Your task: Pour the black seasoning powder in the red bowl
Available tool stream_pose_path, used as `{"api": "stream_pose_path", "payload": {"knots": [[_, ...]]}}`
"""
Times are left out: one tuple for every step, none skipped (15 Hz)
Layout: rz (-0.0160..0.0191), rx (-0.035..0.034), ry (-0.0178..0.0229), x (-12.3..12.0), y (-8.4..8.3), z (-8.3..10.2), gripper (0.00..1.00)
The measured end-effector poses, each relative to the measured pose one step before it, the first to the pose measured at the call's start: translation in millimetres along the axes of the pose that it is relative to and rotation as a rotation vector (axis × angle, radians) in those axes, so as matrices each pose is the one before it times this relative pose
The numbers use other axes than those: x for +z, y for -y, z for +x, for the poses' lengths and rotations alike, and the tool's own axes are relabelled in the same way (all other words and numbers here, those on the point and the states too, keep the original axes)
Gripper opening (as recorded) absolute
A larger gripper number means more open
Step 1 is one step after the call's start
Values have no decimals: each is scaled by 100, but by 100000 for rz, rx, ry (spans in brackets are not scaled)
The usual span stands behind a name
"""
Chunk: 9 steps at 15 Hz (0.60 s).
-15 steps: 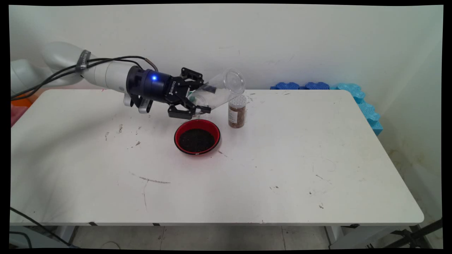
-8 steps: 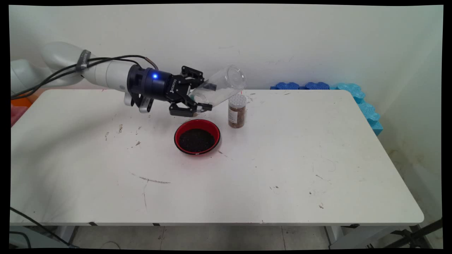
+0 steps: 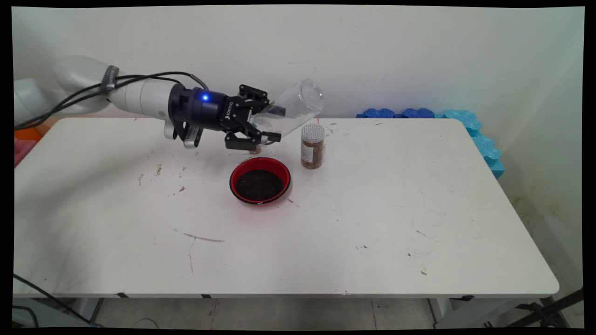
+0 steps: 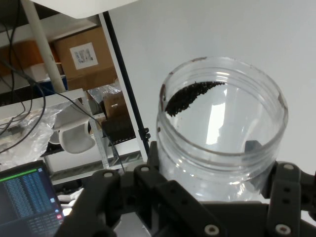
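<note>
Here the white table (image 3: 372, 209) carries a red bowl (image 3: 260, 180) of dark granules and, just right of it, an upright spice bottle (image 3: 312, 146) with a perforated cap. Above the bowl's far rim the gripper (image 3: 266, 125) has its jaws clamped on a clear plastic jar (image 3: 293, 108). The jar lies tilted, long axis rising to the right, base uppermost. In the hand view, the jar's open mouth faces the camera, and a dark smear of granules (image 4: 190, 96) clings inside its wall.
</note>
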Motion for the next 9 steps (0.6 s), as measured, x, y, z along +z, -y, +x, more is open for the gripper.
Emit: {"api": "stream_pose_path", "payload": {"knots": [[-147,-85,22,-12,11,-17,0],[-217,-156,-8,-21,25,-15,0],[-222,-112,-2,-22,17,-23,0],[-153,-30,-25,-26,30,-6,0],[-91,184,-28,-33,20,0,0],[-40,591,-30,-35,20,-14,0],[26,1096,-75,-39,6,-1,0],[143,1309,-60,-36,-8,14,0],[126,1000,-48,-27,-3,4,0]]}}
